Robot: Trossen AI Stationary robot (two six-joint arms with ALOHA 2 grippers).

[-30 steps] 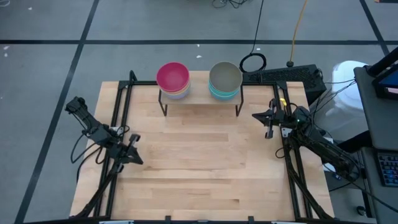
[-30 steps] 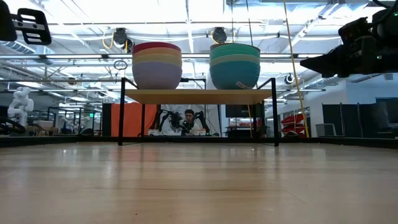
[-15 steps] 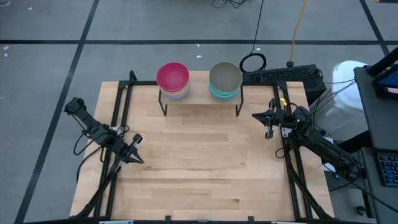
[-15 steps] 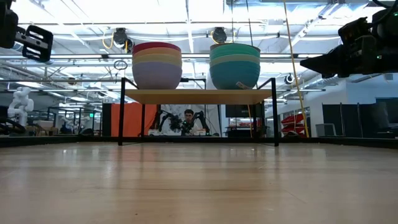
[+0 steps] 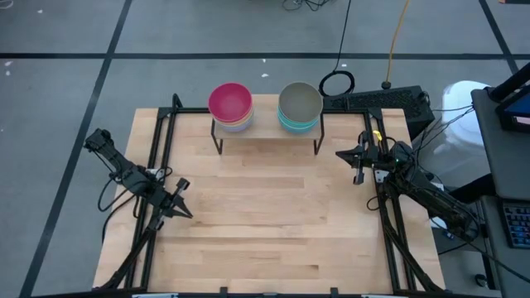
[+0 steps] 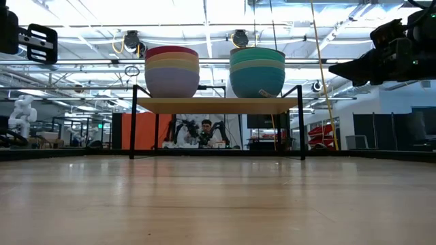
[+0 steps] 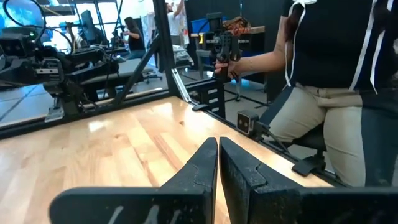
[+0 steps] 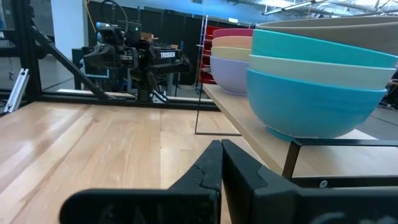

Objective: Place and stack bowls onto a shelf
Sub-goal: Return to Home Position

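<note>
Stacking looks done and only homing seems needed: the small round plain bowls are piled as a magenta-topped stack and an olive-grey-topped stack on the low light-wood shelf, with the left gripper and right gripper held empty, jaws pinched together, at the wooden table sides.

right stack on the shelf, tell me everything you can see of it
The right stack is four nested plain bowls, plastic-looking: olive-grey on top, then cyan, pale mint, cyan lowest. It stands upright on the right end of the shelf, apart from the left stack. Only the shelf touches it; the left pincer and right pincer are both clear of it.
</note>
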